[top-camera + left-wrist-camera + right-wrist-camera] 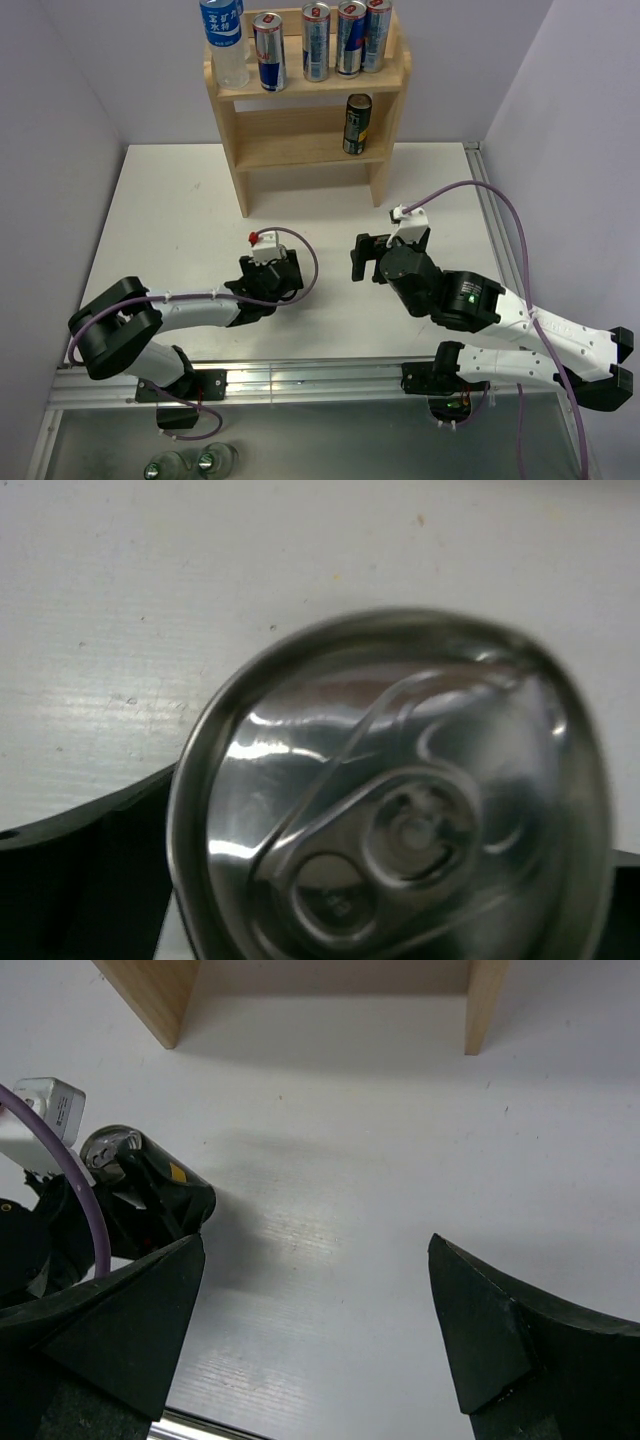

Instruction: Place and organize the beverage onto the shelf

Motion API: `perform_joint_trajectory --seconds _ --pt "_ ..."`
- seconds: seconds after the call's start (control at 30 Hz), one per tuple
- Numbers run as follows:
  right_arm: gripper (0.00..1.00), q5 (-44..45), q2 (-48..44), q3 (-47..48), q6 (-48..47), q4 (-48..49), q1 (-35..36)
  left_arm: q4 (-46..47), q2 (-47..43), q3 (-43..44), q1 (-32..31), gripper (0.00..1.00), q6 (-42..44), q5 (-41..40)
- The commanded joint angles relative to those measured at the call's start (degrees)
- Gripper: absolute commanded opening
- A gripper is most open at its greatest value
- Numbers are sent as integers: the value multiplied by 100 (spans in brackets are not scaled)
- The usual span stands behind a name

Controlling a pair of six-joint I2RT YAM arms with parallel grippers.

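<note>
The light wood shelf (305,140) stands at the back of the table. Its top tier holds a water bottle (224,40) and several blue-and-silver cans (268,52); a dark can (357,124) stands on the lower tier. My left gripper (275,278) is open around a dark can with a yellow mark (160,1185), low over the table's middle. That can's silver top (400,800) fills the left wrist view. My right gripper (362,258) is open and empty, apart to the right of that can, fingers (130,1320) spread wide over bare table.
The shelf's two side panels (155,995) show at the top of the right wrist view. A metal rail (300,380) runs along the table's near edge. Two bottle tops (190,462) show below it at the bottom left. Walls close in left and right.
</note>
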Motion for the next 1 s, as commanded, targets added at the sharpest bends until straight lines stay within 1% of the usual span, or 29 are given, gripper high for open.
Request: perform_joint_trajectory --seconds 0.0,0.07,0.1,0.17,0.2,0.27,0.3,0.37,0.47,0.5,0.63,0.8,0.93,0.97 --pt "100 103 -25 10 -30 58 29 730 -34 52 2 84 160 -267" --pt "100 95 -43 -17 -83 75 29 810 62 113 11 73 318 -302" --pt "100 103 -52 -34 -92 84 29 793 106 209 20 60 353 -311" --pt "100 95 -69 -52 -118 93 29 749 255 315 29 47 406 -302" --pt "100 112 -78 -70 -118 110 29 723 291 394 38 26 407 -302" --pt "100 112 -113 -105 -145 119 29 635 414 517 38 6 398 -311" --pt "100 112 -122 -122 -153 145 29 582 475 570 38 1 406 -337" --pt "100 129 -140 -149 -171 154 29 581 485 684 38 0 494 -320" --pt "100 138 -175 -201 -189 198 38 485 441 973 38 0 862 -311" --pt "100 147 -184 -210 -197 251 29 433 432 1071 38 0 1133 -293" --pt "100 182 -192 -281 -241 391 20 319 432 1598 55 0 1733 -267" --pt "100 200 -166 -298 -338 593 -6 187 432 2345 187 0 2286 137" --pt "100 174 -166 -298 -470 769 -94 46 493 2960 415 0 2700 568" --pt "100 165 -166 -281 -496 804 -112 2 528 3257 450 0 2788 629"
